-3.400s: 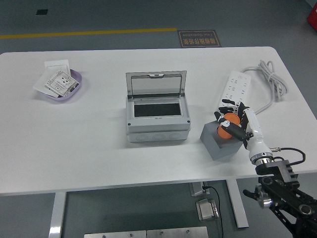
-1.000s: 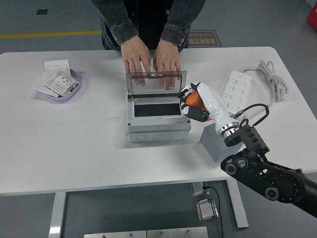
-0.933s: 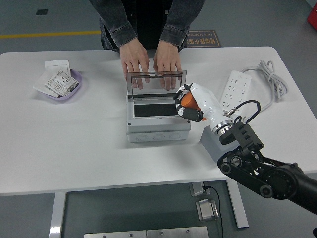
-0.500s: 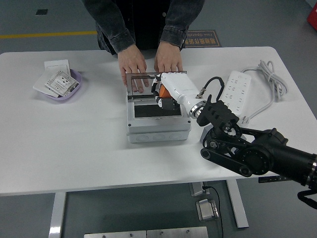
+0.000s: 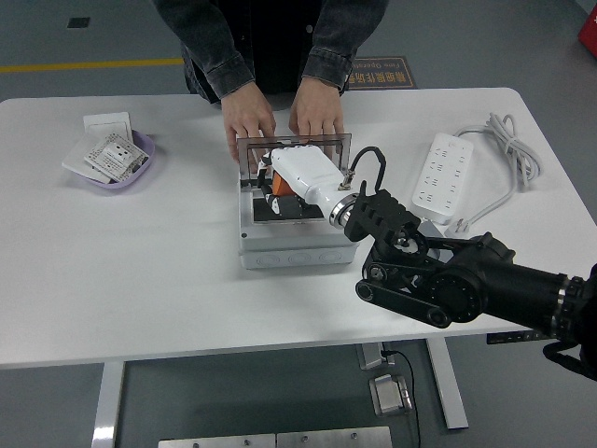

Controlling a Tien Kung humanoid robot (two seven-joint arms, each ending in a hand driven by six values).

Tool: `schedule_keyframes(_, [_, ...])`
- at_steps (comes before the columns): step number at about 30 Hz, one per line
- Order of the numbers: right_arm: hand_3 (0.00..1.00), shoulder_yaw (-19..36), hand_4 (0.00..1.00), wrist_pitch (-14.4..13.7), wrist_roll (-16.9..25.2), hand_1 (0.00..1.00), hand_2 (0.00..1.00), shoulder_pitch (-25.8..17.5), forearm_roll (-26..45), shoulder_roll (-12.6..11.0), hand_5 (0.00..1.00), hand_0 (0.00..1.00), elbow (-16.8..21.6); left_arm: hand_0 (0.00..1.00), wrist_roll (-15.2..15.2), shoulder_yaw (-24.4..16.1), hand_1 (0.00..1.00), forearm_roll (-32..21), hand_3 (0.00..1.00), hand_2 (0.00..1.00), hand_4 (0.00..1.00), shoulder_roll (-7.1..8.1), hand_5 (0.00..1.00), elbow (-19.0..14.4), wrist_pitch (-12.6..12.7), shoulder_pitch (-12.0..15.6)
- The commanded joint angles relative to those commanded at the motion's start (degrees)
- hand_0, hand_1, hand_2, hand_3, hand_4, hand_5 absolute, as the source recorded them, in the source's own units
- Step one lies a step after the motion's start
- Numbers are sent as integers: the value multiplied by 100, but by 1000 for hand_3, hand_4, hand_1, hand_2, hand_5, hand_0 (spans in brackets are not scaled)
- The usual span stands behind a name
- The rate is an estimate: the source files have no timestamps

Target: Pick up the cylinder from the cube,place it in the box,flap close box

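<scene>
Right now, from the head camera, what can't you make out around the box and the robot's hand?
- Orange cylinder: only a sliver shows under the right hand, so grip or release is unclear.
- Gray cube: mostly hidden behind the right arm.
- Box interior: mostly covered by the hand.
- Cards in the purple dish: print too small.
- Left arm: out of frame.

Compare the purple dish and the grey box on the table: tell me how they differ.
The purple dish is shallow, rounded and has no lid; the grey box is deep and rectangular, with a clear lid raised at its back. The dish holds white cards; the box has the robot's right hand reaching in over it. The dish sits far left, the box mid-table. Both rest on the white table.
</scene>
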Motion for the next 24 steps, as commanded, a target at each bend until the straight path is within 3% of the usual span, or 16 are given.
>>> schedule_keyframes(5, [160,27,2,-15,147,40,183,21,138,16,2,2,-93,687,-19,73,730,-59,725,673,666,1,119,0,1,-13])
schedule_keyframes(11, [163,164,2,168,434,46,185,44,317,27,2,2,-215,687,-57,247,731,-221,726,674,664,3,116,0,3,-42])
schedule_keyframes(12, [206,179,2,190,469,109,223,44,346,29,2,2,-225,687,-63,282,730,-253,725,673,661,3,115,0,2,-46])
schedule_keyframes(17, [206,200,2,254,559,109,223,47,401,49,2,2,-276,687,-66,313,730,-267,725,673,661,-4,115,0,1,-60])
schedule_keyframes(18, [612,192,636,257,571,333,485,48,410,53,103,301,-287,687,-68,325,731,-275,724,671,657,-4,110,0,1,-64])
schedule_keyframes(23, [612,138,636,249,622,333,485,49,449,65,103,301,-331,687,-104,480,731,-412,724,671,657,-6,110,0,0,-79])
schedule_keyframes(24, [657,130,772,245,636,409,528,46,463,66,385,474,-340,687,-123,565,731,-491,724,670,652,-8,110,0,0,-82])
